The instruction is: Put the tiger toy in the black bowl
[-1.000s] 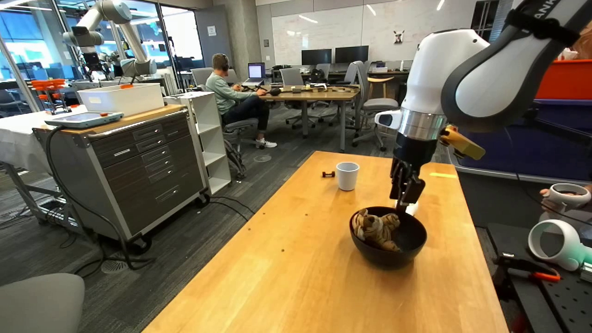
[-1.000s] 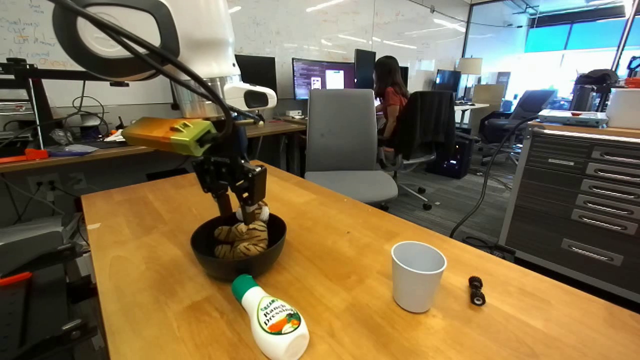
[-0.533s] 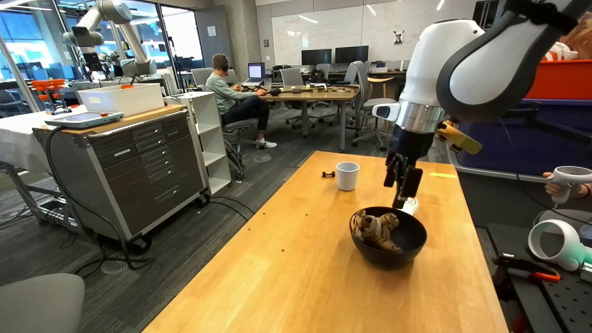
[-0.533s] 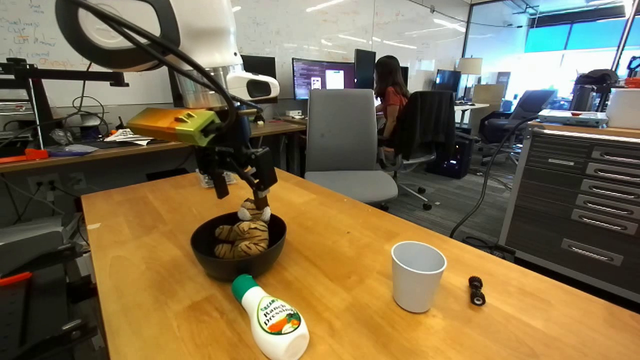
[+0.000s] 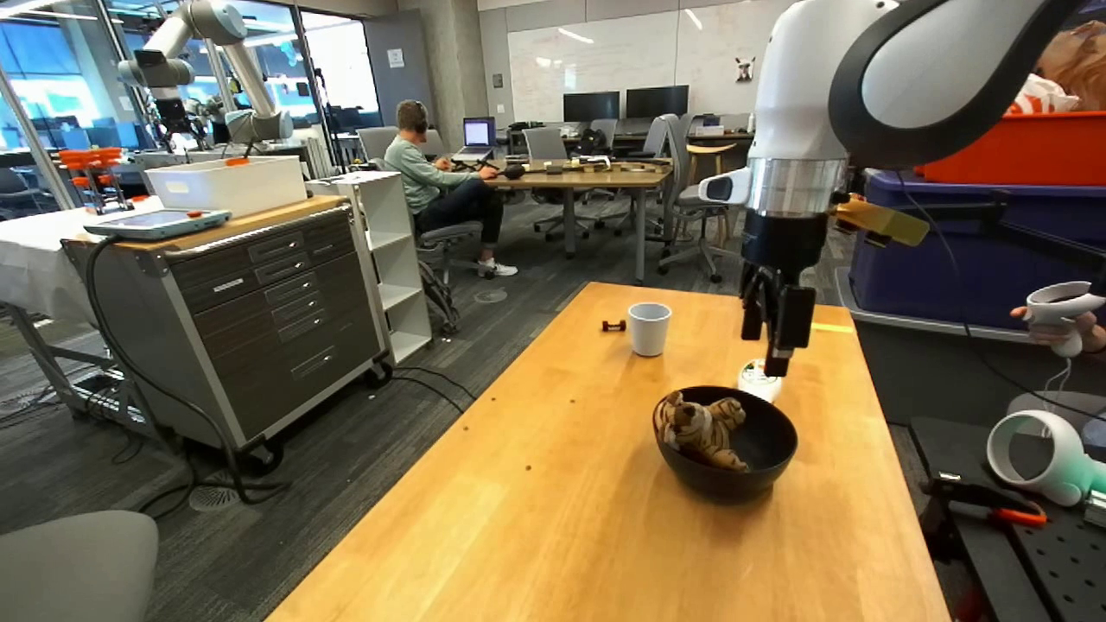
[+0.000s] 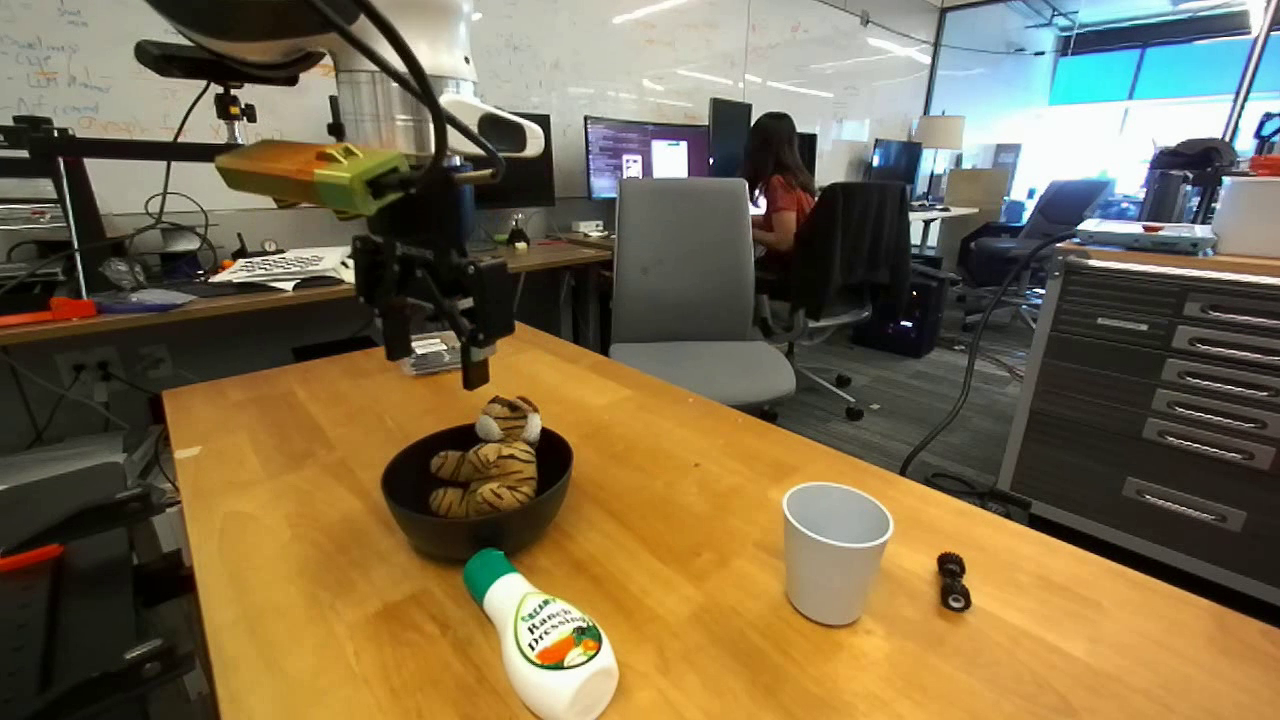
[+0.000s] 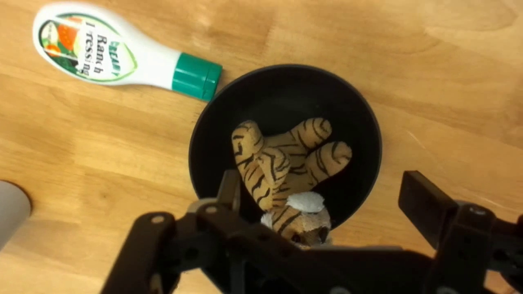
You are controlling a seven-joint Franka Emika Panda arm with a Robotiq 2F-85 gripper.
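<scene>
On the long pale-wood table (image 5: 484, 527), we found the soft, tan, dark-striped tiger toy (image 7: 292, 179) lying inside the round, matte black bowl (image 7: 282, 92). Wrist view: we noted its limbs pointing inward over the dark interior, its white-patched head partly hidden. In an exterior view we saw that head (image 6: 508, 418) stand above the rim; whether it leaned there, we could not tell.

Higher up, near the toy, we logged the black two-fingered gripper (image 6: 436, 358). Claw released: its dark fingers (image 7: 427, 210) stood spread wide, and we saw the tips apart from the toy in both exterior views. We traced it up to the white-and-black jointed arm (image 5: 799, 95), where an orange-and-yellow block (image 6: 310, 178) sat fixed by the wrist.

Just beside the bowl we recorded the white plastic bottle (image 6: 545, 640), lying on its side, green cap (image 6: 488, 575) toward the bowl; we read "Creamy Ranch Dressing" on its label (image 6: 560, 630). Cap touching bowl, or not: we could not tell. Well apart from the bowl we marked the smooth light grey cup (image 6: 830, 580), upright, with a small dark dumbbell-shaped piece (image 6: 953, 582) near it.

Alongside the table we saw a grey upholstered office chair (image 6: 685, 260), and past it a seated, dark-haired person (image 6: 785, 205) in a red top. Across the room we noted a seated person (image 5: 415, 168) in a pale green sweater, near an open laptop (image 5: 478, 134).
</scene>
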